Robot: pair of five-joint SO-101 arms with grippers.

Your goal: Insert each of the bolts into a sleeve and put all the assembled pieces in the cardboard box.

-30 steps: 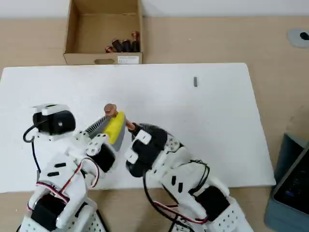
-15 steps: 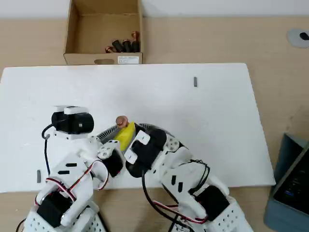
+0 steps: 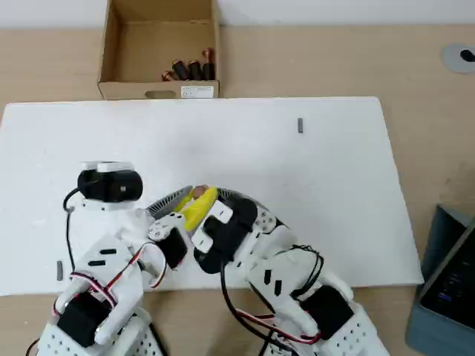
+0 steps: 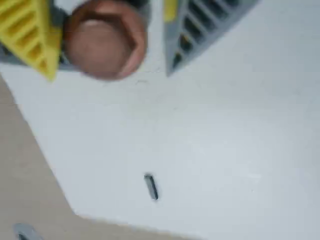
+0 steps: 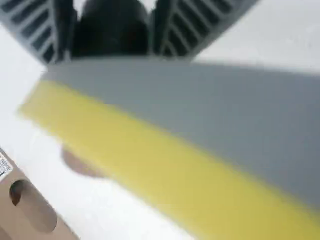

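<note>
— Near the front edge of the white mat (image 3: 334, 208), high view: findings?
— The left hand (image 3: 197, 196) meets the right arm there, the bolt (image 3: 199, 190) at its fingertips. The cardboard box (image 3: 126, 90) stands well apart across the desk (image 3: 334, 59); its label (image 3: 197, 91) is illegible.
— Left wrist view?
— Left hand open around the bolt, head facing the lens; the long axis apparently runs away from it.
— Right wrist view?
— The right hand (image 5: 112, 50) holds a dark sleeve (image 5: 112, 25). The left hand's yellow finger (image 5: 125, 150) crosses just beyond it, bolt behind. Judgement: shank is already in the bore.
</note>
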